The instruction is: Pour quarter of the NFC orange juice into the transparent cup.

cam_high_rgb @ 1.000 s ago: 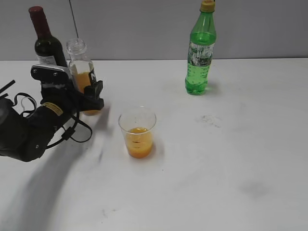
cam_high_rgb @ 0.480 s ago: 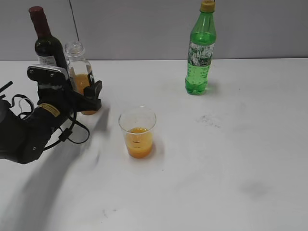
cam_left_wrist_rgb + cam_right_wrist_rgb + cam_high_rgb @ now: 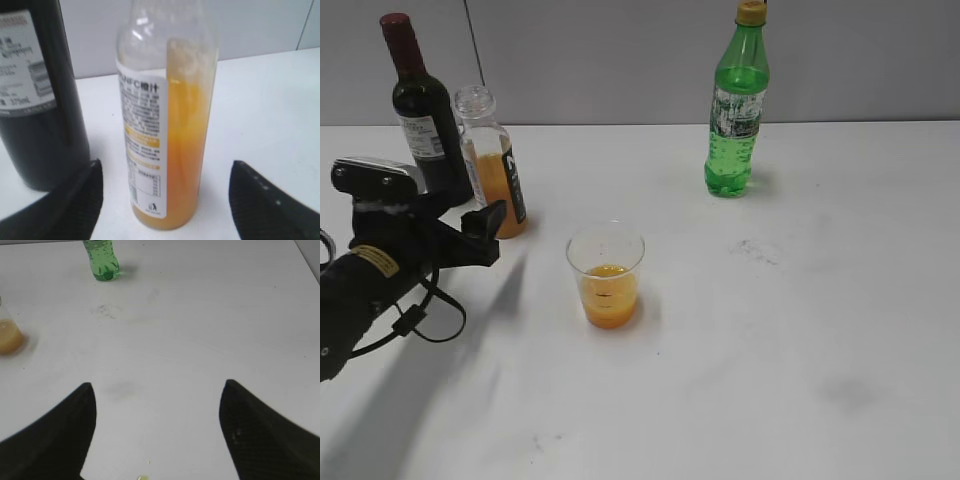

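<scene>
The NFC orange juice bottle (image 3: 491,165) stands upright and uncapped on the white bench (image 3: 800,330), just beside the dark wine bottle (image 3: 423,110), close enough that the exterior view cannot show whether they touch. Its juice level sits well below the neck. The transparent cup (image 3: 606,275) stands apart from it toward the middle of the bench and holds orange juice in its lower part, so the pour looks done and the bottle parked out of the way at the back.

The left tool (image 3: 460,238) hangs just in front of the bottle with its fingers spread and nothing between them. In the left wrist view the two dark fingertips (image 3: 75,200) flank the bottle's base with clear bench showing on each side, so the bottle rests on its own footing. That spacing suits a clean retreat: with the fingers wide, the tool can draw straight back without nudging the bottle into its neighbour.

The right tool (image 3: 155,440) is also spread wide and empty, held above bare bench well away from everything; its view shows the green soda bottle (image 3: 101,259) far off and the cup at the left edge. Kept there, it stays clear of the left arm's working side.
</scene>
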